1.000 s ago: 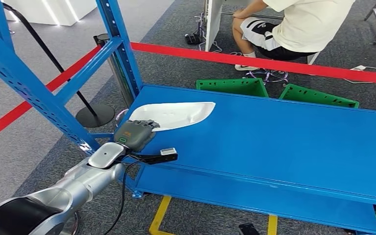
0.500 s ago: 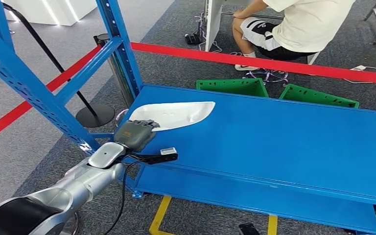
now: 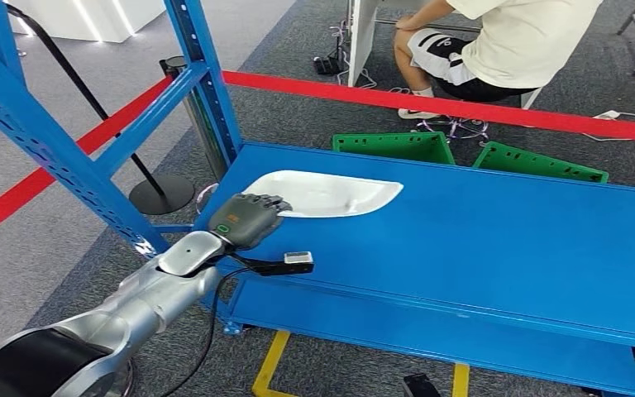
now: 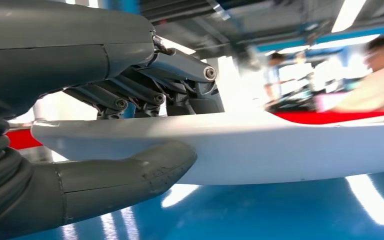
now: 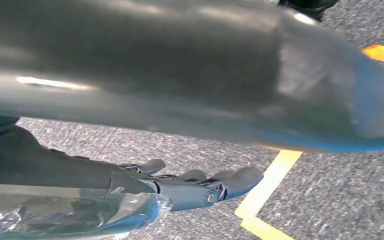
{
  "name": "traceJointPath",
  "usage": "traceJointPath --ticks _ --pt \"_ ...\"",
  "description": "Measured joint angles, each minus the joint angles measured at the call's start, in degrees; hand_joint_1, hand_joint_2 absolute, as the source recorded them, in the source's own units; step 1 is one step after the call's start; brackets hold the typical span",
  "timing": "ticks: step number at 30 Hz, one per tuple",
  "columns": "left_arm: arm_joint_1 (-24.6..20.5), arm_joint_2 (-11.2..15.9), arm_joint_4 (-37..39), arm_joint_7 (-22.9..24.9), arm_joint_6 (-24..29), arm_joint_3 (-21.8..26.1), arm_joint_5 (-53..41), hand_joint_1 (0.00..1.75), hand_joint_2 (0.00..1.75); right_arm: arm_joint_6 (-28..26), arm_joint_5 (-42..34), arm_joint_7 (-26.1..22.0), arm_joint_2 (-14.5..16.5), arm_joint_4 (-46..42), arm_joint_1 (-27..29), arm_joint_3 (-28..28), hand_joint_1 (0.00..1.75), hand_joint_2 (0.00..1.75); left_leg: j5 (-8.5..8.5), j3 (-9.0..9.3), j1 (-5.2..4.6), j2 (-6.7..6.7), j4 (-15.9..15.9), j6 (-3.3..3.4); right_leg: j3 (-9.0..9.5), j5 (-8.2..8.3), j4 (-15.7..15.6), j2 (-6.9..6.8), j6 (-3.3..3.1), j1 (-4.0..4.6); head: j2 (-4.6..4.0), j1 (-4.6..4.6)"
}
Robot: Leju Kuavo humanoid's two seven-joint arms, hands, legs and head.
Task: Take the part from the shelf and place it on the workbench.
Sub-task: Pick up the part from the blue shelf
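Part: a white curved part (image 3: 327, 193) is seen held just above the blue shelf (image 3: 496, 240), near its left end.
Left hand (image 3: 248, 219): the part's near edge is clamped between thumb (image 4: 130, 172) and fingers (image 4: 180, 82).
Right hand (image 5: 195, 187): fingers are extended over grey carpet (image 5: 340, 165), nothing held.

Surface: blue shelf board (image 3: 496, 240), flat metal, glossy, on a blue perforated upright frame (image 3: 202, 78).
Held above it: white part (image 3: 331, 194), shallow and leaf-shaped, near the board's left end, toward the back edge.
Below: lower blue board (image 3: 397, 327).
Under the rack: grey carpet floor (image 3: 66, 165) with yellow tape lines (image 3: 269, 364).
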Motion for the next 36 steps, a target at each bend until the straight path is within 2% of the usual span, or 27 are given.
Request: traceJointPath --ticks 6,7,9,10,11,16,22,27,31,35,36 --pt "1.31 -2.41 -1.51 -0.59 -0.34 -2.57 0.14 1.1 1.75 0.02 -0.31 0.14 0.33 0.0 -0.41 -0.01 0.0 0.0 -0.03 0.0 -0.05 0.04 0.0 0.04 -0.02 0.01 -0.03 0.11 0.01 -0.03 0.0 -0.01" --pt "1.66 -2.53 -1.58 -0.59 -0.3 -2.95 0.27 0.94 1.75 0.03 -0.34 0.14 0.33 0.0 -0.41 -0.01 0.0 0.0 -0.04 0.0 -0.05 0.04 0.0 0.04 -0.02 0.01 -0.03 0.11 0.01 -0.03 0.0 -0.01" --pt "2.22 -2.57 -1.6 -0.59 -0.23 -3.55 0.83 0.48 1.75 0.03 -0.37 0.14 0.33 0.0 -0.41 -0.01 0.0 0.0 -0.03 0.0 -0.04 0.04 0.0 0.04 -0.03 0.0 -0.03 0.09 0.01 -0.02 0.0 -0.01" --pt "2.42 -2.57 -1.6 -0.59 -0.21 -3.78 1.32 0.31 1.75 0.03 -0.37 0.14 0.33 0.0 -0.41 -0.01 0.0 0.0 -0.03 0.0 -0.03 0.03 0.0 0.04 -0.03 0.0 -0.03 0.09 0.01 -0.02 0.0 -0.01" --pt "2.55 -2.57 -1.6 -0.58 -0.2 -3.94 1.87 0.22 1.75 0.03 -0.37 0.15 0.33 0.0 -0.41 -0.01 0.0 0.0 -0.03 0.0 -0.03 0.03 0.0 0.04 -0.03 0.0 -0.03 0.08 0.01 -0.02 0.0 -0.01" --pt "2.65 -2.57 -1.6 -0.43 -0.2 -4.64 4.19 0.12 1.75 0.03 -0.37 0.31 0.33 0.0 -0.42 -0.03 0.0 0.0 -0.03 0.0 -0.02 0.03 -0.01 0.04 -0.02 0.0 -0.03 0.08 0.0 0.02 0.0 -0.01" --pt "2.68 -2.57 -1.6 -0.42 -0.29 -4.95 5.96 0.12 1.75 0.03 -0.37 0.31 0.33 0.0 -0.43 -0.02 0.0 0.0 -0.03 0.0 -0.03 0.03 0.0 0.04 0.0 0.0 -0.03 0.08 0.01 0.0 0.0 0.01" --pt "2.7 -2.57 -1.6 -0.36 -0.31 -5.04 6.14 0.0 1.75 0.03 -0.37 0.32 0.33 0.0 -0.42 -0.02 0.0 0.0 -0.03 0.0 -0.03 0.03 0.0 0.04 0.0 0.0 -0.03 0.07 0.01 -0.01 0.0 -0.01" --pt "2.86 -2.52 -1.6 0.66 -0.34 -5.13 7.16 0.0 1.75 0.03 -0.44 0.32 0.33 0.0 -0.42 -0.03 0.0 0.0 -0.03 0.0 -0.03 0.03 0.0 0.04 0.0 0.0 -0.03 0.07 0.01 -0.01 0.0 -0.01" --pt "3.03 -2.41 -1.6 2.16 -1.03 -5.16 8.45 0.0 0.0 0.02 -0.57 0.36 0.33 0.0 -0.41 -0.03 0.0 0.0 -0.03 0.0 -0.03 0.03 0.0 0.04 -0.01 0.0 -0.03 0.07 0.01 0.0 0.0 -0.01" --pt "3.05 -2.38 -1.59 2.37 -1.25 -5.16 8.75 0.0 0.0 0.02 -0.57 0.37 0.33 0.0 -0.41 -0.03 0.0 0.0 -0.03 0.0 -0.03 0.03 0.0 0.04 -0.01 0.0 -0.03 0.07 0.01 0.0 0.0 -0.01"
